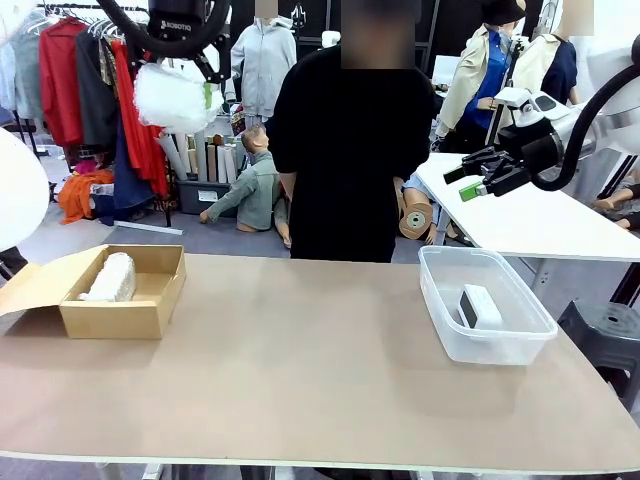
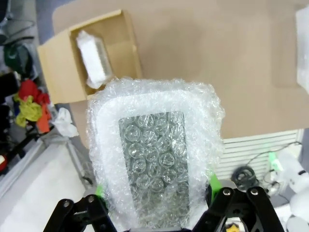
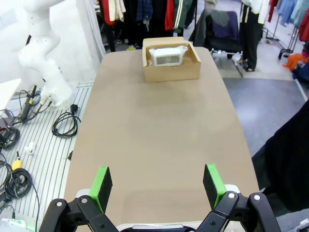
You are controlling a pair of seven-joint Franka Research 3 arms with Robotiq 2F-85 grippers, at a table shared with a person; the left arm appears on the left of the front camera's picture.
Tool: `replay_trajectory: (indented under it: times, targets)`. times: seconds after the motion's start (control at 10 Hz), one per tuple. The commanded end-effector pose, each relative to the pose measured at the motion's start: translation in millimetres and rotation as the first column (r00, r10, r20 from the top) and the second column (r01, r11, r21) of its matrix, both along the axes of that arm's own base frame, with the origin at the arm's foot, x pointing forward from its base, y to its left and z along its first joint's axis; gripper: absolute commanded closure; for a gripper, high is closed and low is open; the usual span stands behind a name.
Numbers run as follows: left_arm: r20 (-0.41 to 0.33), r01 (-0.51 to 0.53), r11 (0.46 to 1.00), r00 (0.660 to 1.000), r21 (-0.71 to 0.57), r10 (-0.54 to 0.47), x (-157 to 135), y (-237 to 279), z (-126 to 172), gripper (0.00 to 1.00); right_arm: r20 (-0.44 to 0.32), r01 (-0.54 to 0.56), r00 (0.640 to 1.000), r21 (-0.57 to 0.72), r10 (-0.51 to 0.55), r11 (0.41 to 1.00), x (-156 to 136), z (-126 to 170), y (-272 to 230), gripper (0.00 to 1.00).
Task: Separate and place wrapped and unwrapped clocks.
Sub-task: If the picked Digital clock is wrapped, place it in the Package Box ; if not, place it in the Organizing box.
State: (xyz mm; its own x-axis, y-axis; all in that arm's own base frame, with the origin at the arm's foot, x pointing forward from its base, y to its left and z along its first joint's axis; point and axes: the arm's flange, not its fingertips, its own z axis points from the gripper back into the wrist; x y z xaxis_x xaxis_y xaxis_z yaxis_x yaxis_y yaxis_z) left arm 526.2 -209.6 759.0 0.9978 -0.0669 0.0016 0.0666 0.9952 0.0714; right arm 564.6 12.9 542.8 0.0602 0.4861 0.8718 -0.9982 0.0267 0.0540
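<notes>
Hanging high above the surface (image 1: 300,360), a bubble-wrapped clock (image 2: 154,159) sits clamped in the left pincer (image 2: 157,205). Another wrapped clock (image 1: 110,278) lies in the cardboard box (image 1: 150,310) below; the bare white clock (image 1: 480,306) rests in the clear bin (image 1: 440,320). The right pincer (image 3: 157,181) hovers with jaws apart, holding nothing.

Whitish bubble-wrapped clock (image 2: 154,164) — grey face; brown cardboard box (image 1: 150,295); clear bin (image 1: 500,335) — white clock (image 1: 480,305); tan table (image 1: 300,370).

Workroom behind the long tan tabletop (image 1: 300,370)

Beyond its far edge, a clothes rack of red and grey garments (image 1: 85,75) hangs left over grey floor (image 1: 150,240); a white side table (image 1: 530,215) stands right.
</notes>
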Motion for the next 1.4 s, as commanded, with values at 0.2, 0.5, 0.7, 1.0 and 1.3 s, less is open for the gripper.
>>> replay_trajectory:
  times: [0.2,0.5,0.7,1.0,1.3]
  targets:
    - [-0.042,-0.152,0.987,0.987,0.052,0.154,-124.3,78.0,-177.9,1.0,0.004,0.0,1.0,-0.003,0.0,1.0,-0.3,1.4,0.1,0.0]
    - [-0.031,-0.106,0.992,0.994,0.064,0.109,13.5,16.6,-19.2,1.0,0.004,0.0,1.0,-0.003,0.0,1.0,-0.3,1.4,0.1,0.0]
    - [-0.031,-0.106,0.992,0.994,0.064,0.109,13.5,16.6,-19.2,1.0,0.004,0.0,1.0,-0.003,0.0,1.0,-0.3,1.4,0.1,0.0]
    - [-0.33,-0.006,1.0,0.944,-0.008,0.003,-0.9,32.3,-42.8,1.0,0.004,0.0,1.0,-0.003,0.0,1.0,-0.3,1.4,0.1,0.0]
    - [-0.464,-0.045,0.999,0.885,0.002,0.041,-32.6,41.6,-72.4,1.0,0.004,0.0,1.0,-0.003,0.0,1.0,-0.3,1.4,0.1,0.0]
